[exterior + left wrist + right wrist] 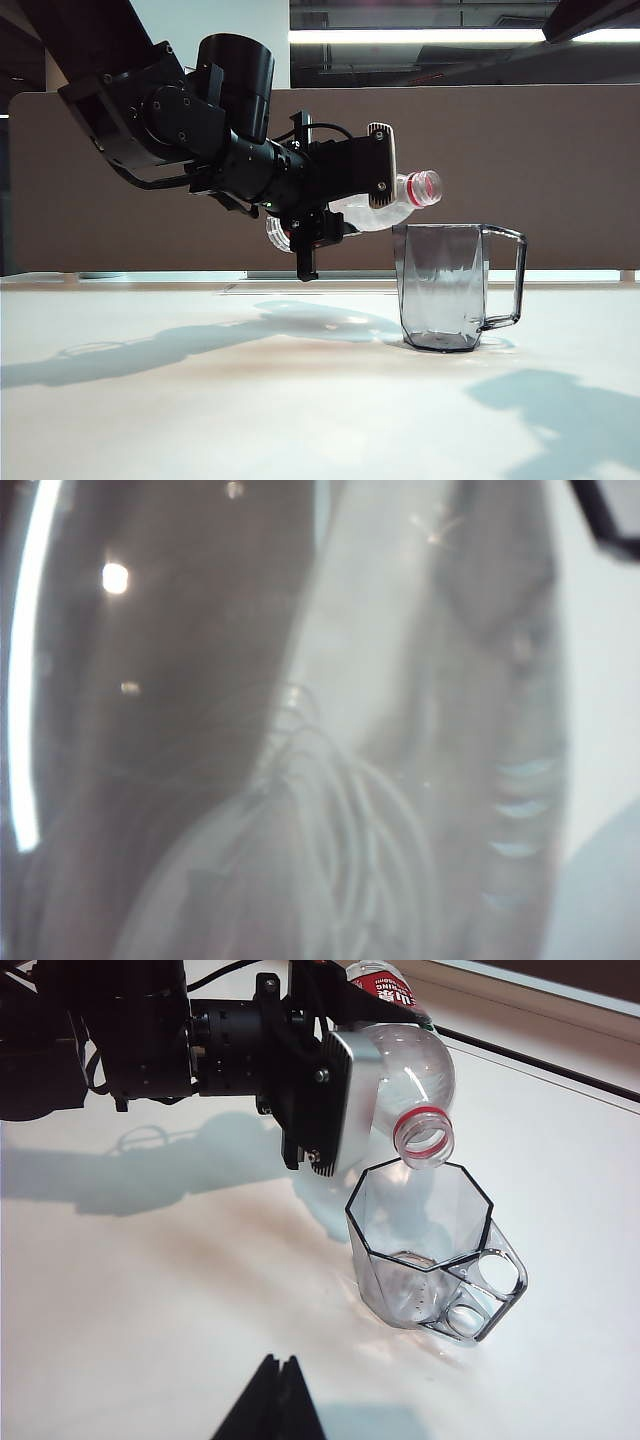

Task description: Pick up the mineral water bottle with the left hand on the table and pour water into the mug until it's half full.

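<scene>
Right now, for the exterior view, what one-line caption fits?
Left gripper holds the mineral water bottle tilted, mouth over the mug on the table.

The only lettering in view stands on the mineral water bottle (405,1065), seen from the right wrist camera: a sliver of its red label shows past the left tool (335,1100) that grips it, carrying white characters too cut off and too small to read for certain, perhaps the tail of a word ending in "ING". In the exterior view the label is hidden behind the tool. The left wrist view is blurred and shows no text. The mug (430,1250) bears no marking.
</scene>
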Motion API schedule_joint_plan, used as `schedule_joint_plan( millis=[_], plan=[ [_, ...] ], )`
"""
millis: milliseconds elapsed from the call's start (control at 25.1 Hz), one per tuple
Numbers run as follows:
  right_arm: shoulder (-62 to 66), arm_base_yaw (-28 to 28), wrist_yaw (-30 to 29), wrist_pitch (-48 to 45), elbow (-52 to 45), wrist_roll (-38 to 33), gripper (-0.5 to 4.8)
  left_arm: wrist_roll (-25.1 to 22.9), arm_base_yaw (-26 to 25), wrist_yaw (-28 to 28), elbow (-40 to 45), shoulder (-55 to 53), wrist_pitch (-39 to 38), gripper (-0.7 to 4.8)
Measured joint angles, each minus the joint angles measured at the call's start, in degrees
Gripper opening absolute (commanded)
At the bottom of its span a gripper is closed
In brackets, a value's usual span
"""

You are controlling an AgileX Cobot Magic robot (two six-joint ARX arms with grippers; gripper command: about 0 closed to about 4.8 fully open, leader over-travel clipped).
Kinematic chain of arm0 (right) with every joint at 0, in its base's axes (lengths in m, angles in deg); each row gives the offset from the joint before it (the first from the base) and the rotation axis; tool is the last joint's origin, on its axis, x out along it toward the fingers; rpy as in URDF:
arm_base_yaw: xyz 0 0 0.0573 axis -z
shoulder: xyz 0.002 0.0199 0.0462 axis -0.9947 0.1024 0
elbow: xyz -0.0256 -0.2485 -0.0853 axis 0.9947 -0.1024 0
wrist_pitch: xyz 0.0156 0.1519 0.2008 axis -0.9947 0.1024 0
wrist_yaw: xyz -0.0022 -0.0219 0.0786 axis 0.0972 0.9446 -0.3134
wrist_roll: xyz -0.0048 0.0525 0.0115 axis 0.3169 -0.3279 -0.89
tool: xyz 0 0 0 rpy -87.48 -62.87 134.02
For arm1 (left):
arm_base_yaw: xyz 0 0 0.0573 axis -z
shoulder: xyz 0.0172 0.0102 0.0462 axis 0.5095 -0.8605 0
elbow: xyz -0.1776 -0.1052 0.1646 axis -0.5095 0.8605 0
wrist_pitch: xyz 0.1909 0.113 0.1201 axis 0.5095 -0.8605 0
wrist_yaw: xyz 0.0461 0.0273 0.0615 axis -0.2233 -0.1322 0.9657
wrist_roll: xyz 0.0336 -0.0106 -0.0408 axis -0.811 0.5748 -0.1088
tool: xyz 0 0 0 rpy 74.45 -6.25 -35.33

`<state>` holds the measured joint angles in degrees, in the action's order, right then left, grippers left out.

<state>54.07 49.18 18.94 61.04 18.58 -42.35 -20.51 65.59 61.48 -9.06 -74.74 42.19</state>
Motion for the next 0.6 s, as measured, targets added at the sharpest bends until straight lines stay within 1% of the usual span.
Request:
schedule_joint_plan(
  millis=[279,598],
  plan=[
    [0.00,0.00,0.00,0.00,0.00,0.00,-0.08,-2.16,0.00,0.00,0.00,0.00,0.00,1.79],
    [0.00,0.00,0.00,0.22,0.00,0.00,-0.08,-2.75,0.00,0.00,-0.02,0.00,0.00,1.79]
  ],
)
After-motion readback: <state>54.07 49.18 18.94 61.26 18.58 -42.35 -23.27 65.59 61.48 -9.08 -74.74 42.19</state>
